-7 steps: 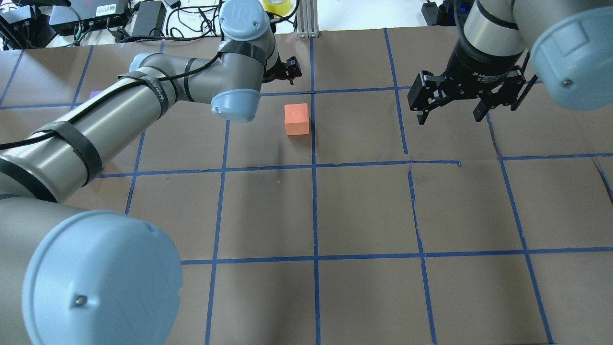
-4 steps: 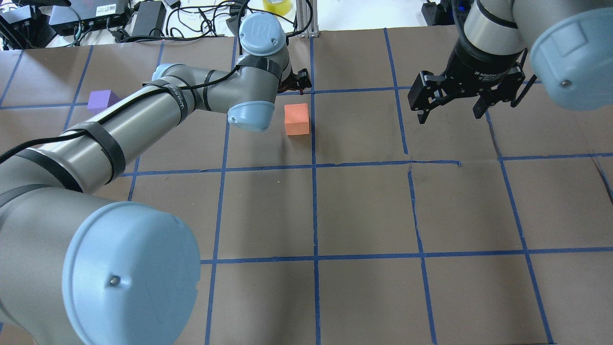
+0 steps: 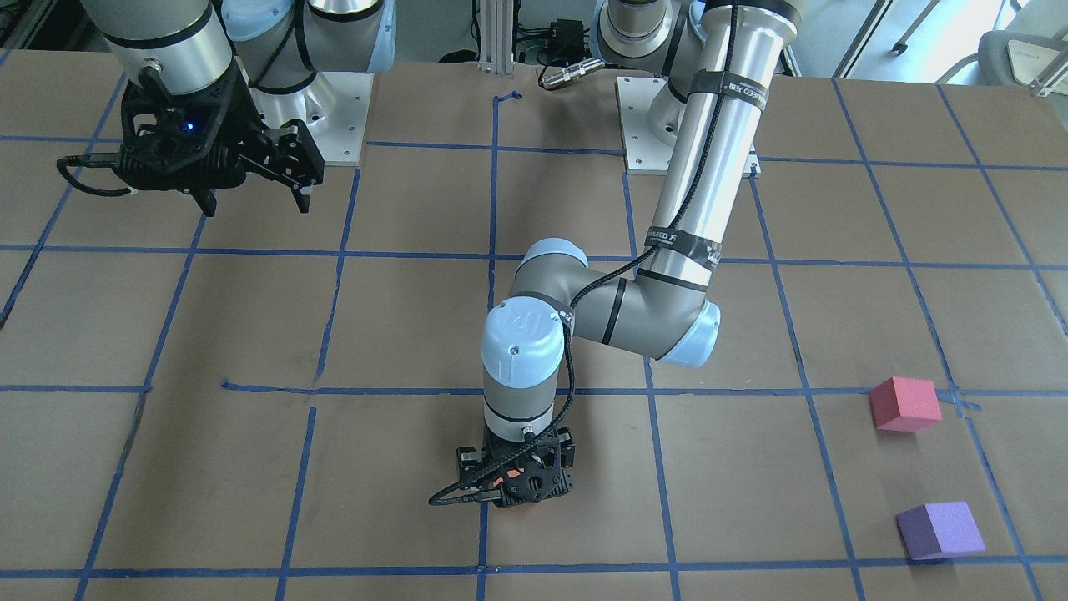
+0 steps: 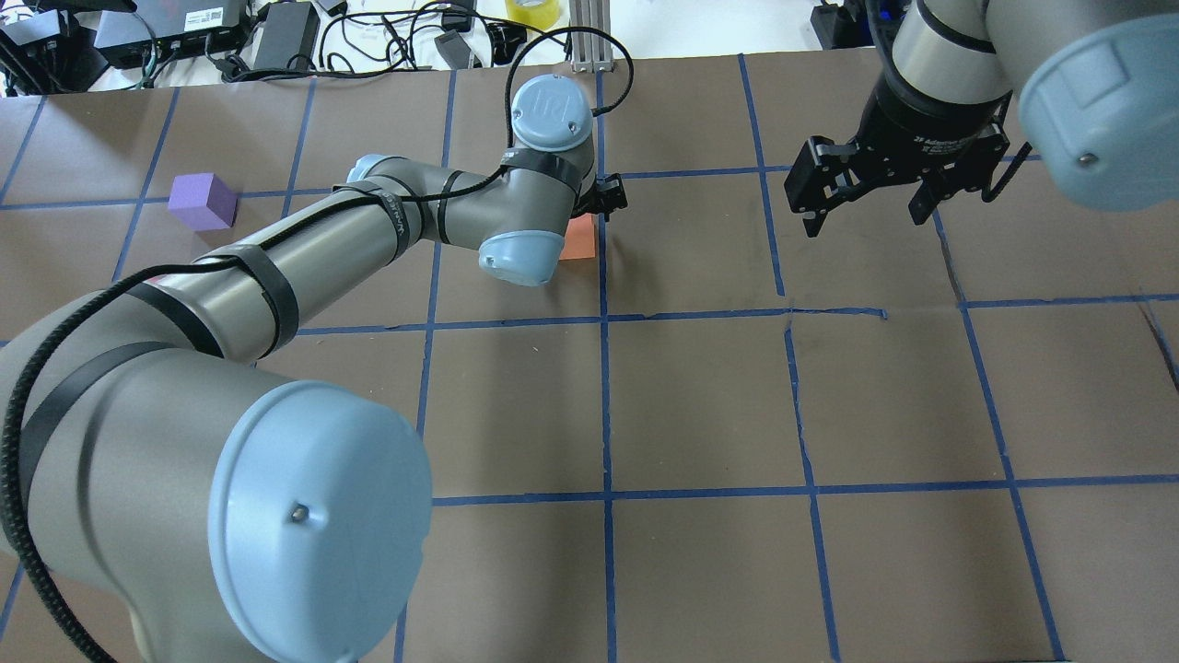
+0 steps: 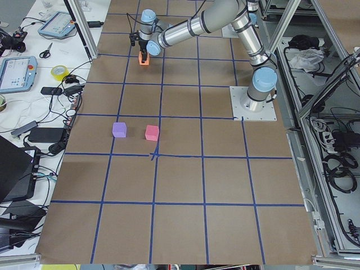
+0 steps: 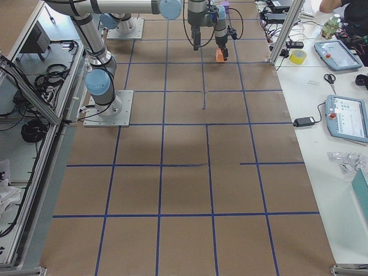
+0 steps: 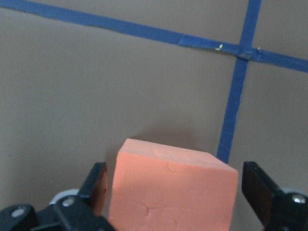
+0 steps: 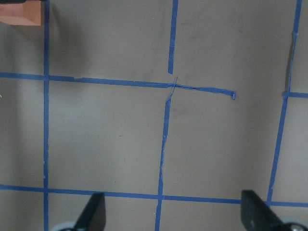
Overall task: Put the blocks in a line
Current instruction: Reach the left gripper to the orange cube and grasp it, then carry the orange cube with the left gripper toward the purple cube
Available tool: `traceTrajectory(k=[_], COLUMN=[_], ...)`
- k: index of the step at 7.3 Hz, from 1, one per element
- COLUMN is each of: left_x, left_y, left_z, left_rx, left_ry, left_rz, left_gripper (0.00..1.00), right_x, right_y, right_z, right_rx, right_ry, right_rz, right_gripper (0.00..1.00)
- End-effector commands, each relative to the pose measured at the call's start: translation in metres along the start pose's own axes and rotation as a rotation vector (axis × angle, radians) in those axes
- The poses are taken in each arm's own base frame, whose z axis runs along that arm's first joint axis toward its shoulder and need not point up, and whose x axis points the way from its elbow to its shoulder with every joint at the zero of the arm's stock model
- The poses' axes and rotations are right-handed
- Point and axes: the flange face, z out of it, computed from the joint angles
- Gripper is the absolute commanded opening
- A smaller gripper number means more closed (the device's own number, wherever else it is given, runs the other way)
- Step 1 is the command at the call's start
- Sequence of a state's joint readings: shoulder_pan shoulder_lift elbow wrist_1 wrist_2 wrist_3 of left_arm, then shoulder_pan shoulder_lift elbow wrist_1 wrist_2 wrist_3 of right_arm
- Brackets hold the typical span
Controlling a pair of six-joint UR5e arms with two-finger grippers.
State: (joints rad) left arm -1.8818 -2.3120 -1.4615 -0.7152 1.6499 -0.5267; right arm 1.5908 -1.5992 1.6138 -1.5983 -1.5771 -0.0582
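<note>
Left gripper has moved over the orange block, upper centre of overhead view. Jaws wide, straddling it, not gripping. Grasp likely next. Right gripper idle, jaws wide.

Purple block beside pinkish-red block
</note>
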Motion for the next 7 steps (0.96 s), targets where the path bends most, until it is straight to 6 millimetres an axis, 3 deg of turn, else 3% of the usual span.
traceTrajectory(k=[1,3,4,6,7], left_x=[0.0,-0.004,-0.034,-0.129,-0.201], left_y=[0.004,-0.009,-0.025,-0.067,-0.089], left_z=[0.003,-0.042,-0.071,-0.125,-0.152], left_rx=[-0.017,0.029,0.008,-0.043,-0.078], left_ry=[-0.014,0.01,-0.016,-0.045,-0.043], left_rz=[-0.032,-0.032,-0.009,0.018,0.03], left_gripper=[0.0,0.0,0.0,0.0,0.0], right_x=[0.0,0.0,0.0,0.0,0.0], right_y=[0.0,0.0,0.0,0.0,0.0], right_z=[0.0,-0.001,0.0,-0.001,0.0], right_rx=[0.001,0.002,0.001,0.004,0.001], right_ry=[-0.002,-0.002,-0.002,-0.002,-0.003], right_rz=[0.001,0.009,0.011,0.009,0.012], right_gripper=[1.0,1.0,1.0,1.0,1.0])
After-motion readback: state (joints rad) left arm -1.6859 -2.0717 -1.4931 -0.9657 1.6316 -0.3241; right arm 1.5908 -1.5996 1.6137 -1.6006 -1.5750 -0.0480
